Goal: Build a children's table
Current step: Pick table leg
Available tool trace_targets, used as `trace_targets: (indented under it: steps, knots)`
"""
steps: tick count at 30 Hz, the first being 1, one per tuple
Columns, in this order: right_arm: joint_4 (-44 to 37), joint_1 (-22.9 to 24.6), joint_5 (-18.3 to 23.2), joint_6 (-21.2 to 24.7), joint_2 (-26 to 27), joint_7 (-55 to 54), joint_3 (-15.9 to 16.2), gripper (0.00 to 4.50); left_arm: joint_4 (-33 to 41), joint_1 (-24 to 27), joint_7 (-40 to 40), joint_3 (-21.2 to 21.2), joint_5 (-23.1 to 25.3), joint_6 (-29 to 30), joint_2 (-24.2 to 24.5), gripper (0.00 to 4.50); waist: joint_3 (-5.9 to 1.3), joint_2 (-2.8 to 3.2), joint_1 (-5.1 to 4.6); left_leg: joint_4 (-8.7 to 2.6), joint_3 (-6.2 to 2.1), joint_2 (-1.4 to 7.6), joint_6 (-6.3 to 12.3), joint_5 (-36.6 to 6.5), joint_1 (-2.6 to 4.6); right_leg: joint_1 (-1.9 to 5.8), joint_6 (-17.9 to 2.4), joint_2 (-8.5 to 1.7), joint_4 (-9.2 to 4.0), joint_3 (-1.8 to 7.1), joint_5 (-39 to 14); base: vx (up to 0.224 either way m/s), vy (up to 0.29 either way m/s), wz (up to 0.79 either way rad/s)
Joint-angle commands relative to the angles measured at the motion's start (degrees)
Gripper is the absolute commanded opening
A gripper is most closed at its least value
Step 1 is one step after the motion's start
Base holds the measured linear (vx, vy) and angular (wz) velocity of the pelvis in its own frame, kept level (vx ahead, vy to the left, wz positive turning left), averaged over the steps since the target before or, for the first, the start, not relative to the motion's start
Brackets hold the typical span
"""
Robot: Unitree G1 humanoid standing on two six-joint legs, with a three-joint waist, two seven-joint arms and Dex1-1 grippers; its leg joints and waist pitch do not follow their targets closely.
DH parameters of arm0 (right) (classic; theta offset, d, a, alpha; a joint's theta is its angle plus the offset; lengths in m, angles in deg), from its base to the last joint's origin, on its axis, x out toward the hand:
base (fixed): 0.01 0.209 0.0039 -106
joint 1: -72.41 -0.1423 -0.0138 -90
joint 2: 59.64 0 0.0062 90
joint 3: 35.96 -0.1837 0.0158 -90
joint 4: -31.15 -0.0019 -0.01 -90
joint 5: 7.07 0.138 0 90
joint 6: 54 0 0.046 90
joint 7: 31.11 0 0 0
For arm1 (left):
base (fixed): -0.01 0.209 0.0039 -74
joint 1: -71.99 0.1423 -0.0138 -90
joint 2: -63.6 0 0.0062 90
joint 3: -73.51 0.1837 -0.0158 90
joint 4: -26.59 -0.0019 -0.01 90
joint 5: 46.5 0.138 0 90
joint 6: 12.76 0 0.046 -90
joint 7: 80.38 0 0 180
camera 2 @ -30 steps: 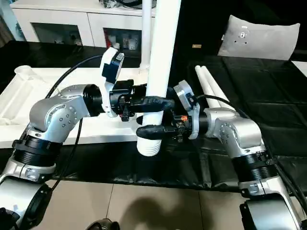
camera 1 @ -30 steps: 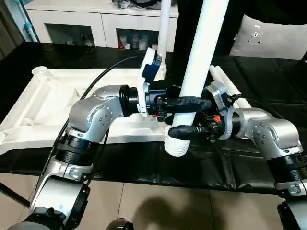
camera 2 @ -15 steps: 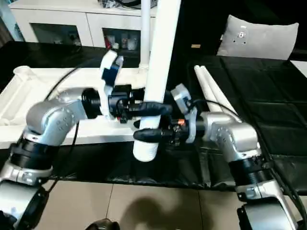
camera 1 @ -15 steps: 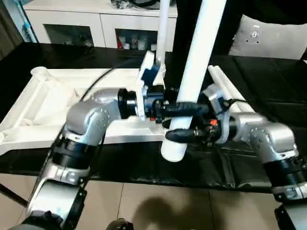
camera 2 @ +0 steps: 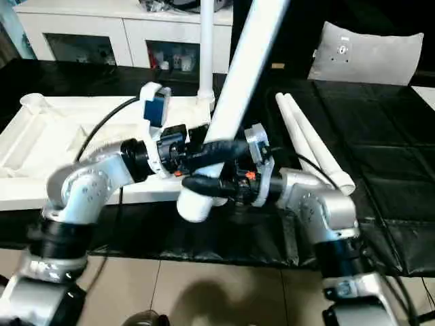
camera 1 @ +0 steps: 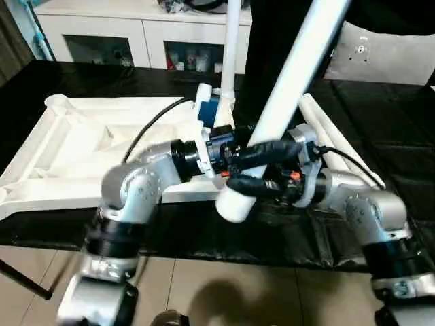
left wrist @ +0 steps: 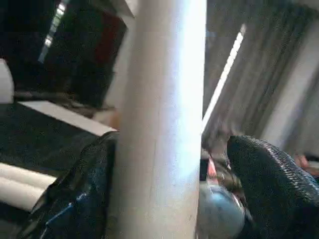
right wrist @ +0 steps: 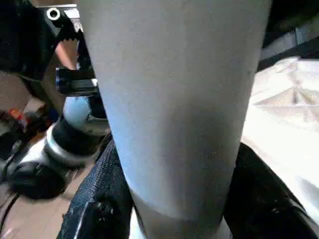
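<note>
The right gripper (camera 2: 204, 166) clasps the tilted leg (camera 2: 234, 102) just above its flared end, over the table's front edge. The left gripper (left wrist: 164, 199) stands loose around it, one finger (left wrist: 271, 186) clear. The tabletop (camera 1: 75, 146) lies beyond.

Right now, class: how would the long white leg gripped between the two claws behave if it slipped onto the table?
The leg looks stiff: it stays straight while tilted. Being a smooth round tube, it would probably roll on the black table. Held low, it seems top-heavy and apt to swing.

Right end effector (right wrist: 174, 209) clamps the white leg (right wrist: 174, 99) between black fingers (right wrist: 97, 199).
</note>
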Motion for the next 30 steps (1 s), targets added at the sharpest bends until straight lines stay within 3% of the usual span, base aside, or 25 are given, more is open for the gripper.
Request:
trace_targets:
  steps: [1, 2, 7, 13, 17, 18, 19, 20, 22, 24, 25, 26, 30]
  knots:
    - [0.1, -0.5, -0.9, -0.1, 2.1, -5.6, 0.4, 1.96, 4.8, -0.6, 0.1, 5.3, -2.1, 0.0, -3.9, 3.83, -4.12, -0.41, -0.04, -4.28, -1.69, 3.16, -0.89, -14.9, 1.75, 2.29, -11.6, -3.49, -4.89, 2.27, -14.4, 0.0, 0.0, 0.0]
    - [0.1, -0.3, -1.0, -0.9, 3.8, -7.5, -0.3, 1.96, 4.5, -0.3, -2.5, 5.7, 0.4, -1.9, -5.2, 3.83, -4.14, -0.32, -0.06, -4.33, -1.7, 3.15, -0.92, -14.6, 1.76, 2.26, -11.2, -3.45, -4.92, 2.3, -14.4, 0.0, 0.0, 0.0]
    - [0.7, -0.1, -2.8, -3.8, 5.6, -11.0, -0.7, 1.94, 3.0, -1.2, -6.9, 3.2, 2.4, -5.8, -7.4, 4.11, -4.09, -0.45, -0.19, -4.41, -1.68, 3.13, -1.29, -14.5, 1.69, 2.2, -10.1, -3.45, -5.09, 2.32, -14.4, 0.0, 0.0, 0.0]
    - [1.6, -0.1, -4.7, -6.8, 7.7, -17.7, -3.8, 1.93, 2.8, -2.1, -11.1, -7.0, -3.2, -7.7, -8.0, 4.11, -4.07, -0.3, -0.48, -4.45, -1.64, 2.96, -1.19, -14.7, 1.7, 2.13, -10.3, -3.26, -5.13, 2.25, -14.5, 0.0, 0.0, 0.0]
    - [1.8, -0.4, -6.6, -8.0, 7.1, -19.6, -3.5, 1.91, 2.1, -2.9, -12.6, -10.1, -4.3, -9.0, -7.2, 4.11, -4.0, -0.24, -0.6, -4.53, -1.61, 2.89, -1.61, -15.3, 1.72, 2.18, -9.8, -3.15, -5.17, 2.25, -14.4, 0.0, 0.0, 0.0]
    - [2.8, -0.7, -9.6, -9.7, 6.0, -21.6, -2.7, 1.91, 0.8, -3.4, -13.3, -11.3, -2.8, -10.0, -5.0, 4.11, -4.06, -0.27, -0.53, -4.51, -1.7, 2.88, -1.83, -14.9, 1.72, 2.15, -9.1, -3.18, -5.13, 2.28, -14.2, 0.0, 0.0, 0.0]
    - [2.8, -0.7, -9.6, -9.7, 6.0, -21.6, -2.7, 1.91, 0.8, -3.4, -13.3, -11.3, -2.8, -10.0, -5.0, 4.11, -4.06, -0.27, -0.53, -4.51, -1.7, 2.88, -1.83, -14.9, 1.72, 2.15, -9.1, -3.18, -5.13, 2.28, -14.2, 0.0, 0.0, 0.0]
    - [4.3, -0.9, -12.1, -12.1, 5.7, -24.2, -2.6, 1.91, -1.2, -3.6, -13.6, -10.6, 1.7, -11.1, -1.8, 4.11, -4.01, -0.19, -0.69, -4.58, -1.63, 2.8, -2.09, -14.9, 1.8, 2.07, -8.7, -3.01, -5.16, 2.29, -14.4, 0.0, 0.0, 0.0]
    - [5.3, -1.0, -13.9, -13.9, 5.5, -26.3, -2.8, 1.91, -3.0, -3.4, -13.7, -9.1, 5.7, -11.9, 0.8, 4.11, -4.04, -0.14, -0.88, -4.71, -1.74, 2.82, -2.69, -15.3, 1.97, 1.87, -7.0, -3.0, -5.21, 2.37, -15.1, 0.0, 0.0, 0.0]
    - [6.4, -1.1, -15.5, -14.8, 5.2, -28.6, -2.8, 1.91, -5.5, -2.7, -12.7, -4.6, 12.5, -14.9, 5.0, 4.11, -4.12, -0.07, -1.1, -4.76, -1.85, 2.76, -2.88, -15.0, 1.96, 1.94, -6.4, -2.91, -5.18, 2.4, -14.8, 0.0, 0.0, 0.0]
    - [6.4, -1.1, -15.5, -14.8, 5.2, -28.6, -2.8, 1.91, -5.5, -2.7, -12.7, -4.6, 12.5, -14.9, 5.0, 4.11, -4.18, 0.04, -1.12, -4.76, -1.8, 2.8, -3.0, -15.0, 2.07, 1.85, -6.4, -2.88, -5.01, 2.42, -14.3, 0.0, 0.0, 0.0]
    - [6.9, -1.1, -16.3, -15.1, 5.1, -30.6, -3.3, 1.91, -8.0, -1.9, -11.4, 0.1, 18.5, -17.7, 9.1, 4.11, -4.26, 0.04, -1.13, -4.72, -1.78, 2.9, -3.05, -14.3, 2.02, 2.0, -7.3, -2.99, -4.74, 2.42, -12.2, 0.0, 0.0, 0.0]
    - [7.8, -0.8, -18.5, -13.5, 4.3, -34.3, -3.4, 1.91, -14.0, -1.1, -6.7, 6.1, 24.9, -23.5, 14.1, 4.11, -4.44, 0.23, -1.27, -4.69, -1.63, 2.75, -2.5, -12.2, 1.95, 2.07, -8.5, -2.87, -4.35, 2.38, -8.0, 0.0, 0.0, 0.0]
